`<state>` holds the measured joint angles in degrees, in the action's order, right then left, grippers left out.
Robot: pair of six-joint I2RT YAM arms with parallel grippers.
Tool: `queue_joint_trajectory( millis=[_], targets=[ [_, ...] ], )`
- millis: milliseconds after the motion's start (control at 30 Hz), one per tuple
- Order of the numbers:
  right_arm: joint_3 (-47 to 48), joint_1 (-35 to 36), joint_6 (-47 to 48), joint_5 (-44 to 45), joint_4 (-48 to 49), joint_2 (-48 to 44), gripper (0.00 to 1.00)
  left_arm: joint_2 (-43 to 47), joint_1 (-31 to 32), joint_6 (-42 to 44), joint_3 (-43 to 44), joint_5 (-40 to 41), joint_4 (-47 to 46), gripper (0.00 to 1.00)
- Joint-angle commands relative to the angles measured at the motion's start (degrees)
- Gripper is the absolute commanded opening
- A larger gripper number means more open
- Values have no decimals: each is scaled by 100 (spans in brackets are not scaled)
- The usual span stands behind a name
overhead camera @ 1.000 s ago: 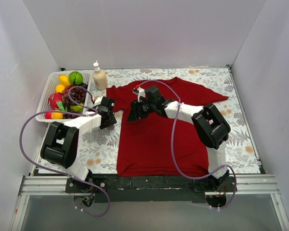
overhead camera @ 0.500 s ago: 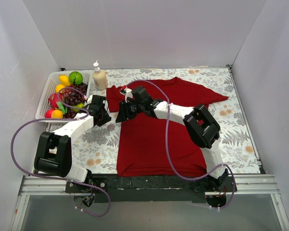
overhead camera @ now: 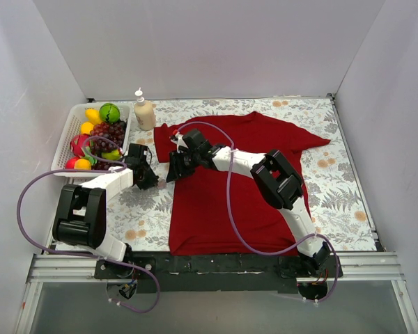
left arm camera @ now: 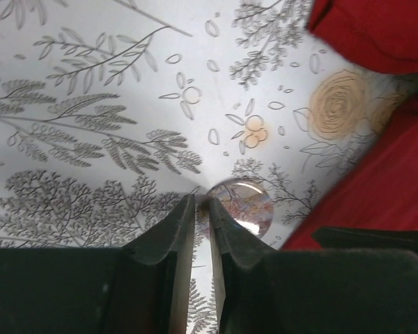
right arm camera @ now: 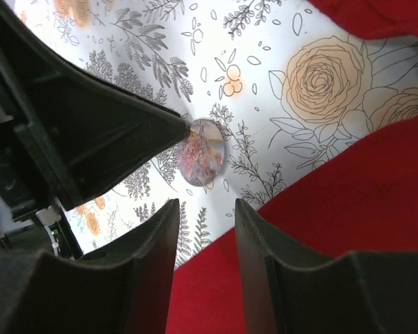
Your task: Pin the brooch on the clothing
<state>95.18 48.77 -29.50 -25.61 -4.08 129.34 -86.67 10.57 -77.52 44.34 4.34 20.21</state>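
The brooch (left arm camera: 242, 206), a small round glassy disc, lies on the flower-patterned tablecloth just off the left edge of the dark red clothing (overhead camera: 230, 202). My left gripper (left arm camera: 203, 202) has its jaws drawn nearly together, tips pinching the brooch's rim. In the right wrist view the left gripper (right arm camera: 187, 129) comes in from the left and touches the brooch (right arm camera: 202, 161). My right gripper (right arm camera: 205, 205) stands open just short of the brooch, over the clothing's edge (right arm camera: 348, 229), holding nothing. From above, both grippers meet beside the shirt's left sleeve, with the brooch visible between their tips.
A white basket (overhead camera: 68, 136) of toy fruit stands at the far left. A pump bottle (overhead camera: 144, 111) is behind the left gripper (overhead camera: 153, 182). The right gripper (overhead camera: 171, 174) reaches across the shirt. White walls close in three sides.
The right gripper has slid left across the shirt to its left edge. The left gripper has shifted slightly left and its jaws have closed in on the brooch's rim.
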Motion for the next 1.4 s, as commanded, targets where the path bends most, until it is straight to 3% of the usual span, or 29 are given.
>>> queue_joint_trajectory(
  millis=[0, 33, 467, 600, 667, 1000, 1367],
  targets=[
    [273, 27, -153, -23, -58, 127, 43, -34, -28, -27, -100, -258, -210, 12],
    [282, 36, -214, -6, -67, 135, 43, -43, -28, -18, -135, -284, -219, 0],
    [204, 62, -338, 99, -129, 285, 42, -113, -28, -80, -294, -232, -333, 2],
    [229, 62, -311, 222, -181, 250, 42, -78, -37, -62, -250, -196, -324, 16],
    [343, 53, -311, 258, -268, 320, 42, -87, -29, -53, -233, -214, -324, 18],
    [326, 62, -618, 311, -296, 531, 41, -183, -28, -79, -338, -399, -517, 11],
    [-438, 27, -1207, 310, 784, 364, 39, -289, -29, -88, -391, -582, -623, 7]
  ],
)
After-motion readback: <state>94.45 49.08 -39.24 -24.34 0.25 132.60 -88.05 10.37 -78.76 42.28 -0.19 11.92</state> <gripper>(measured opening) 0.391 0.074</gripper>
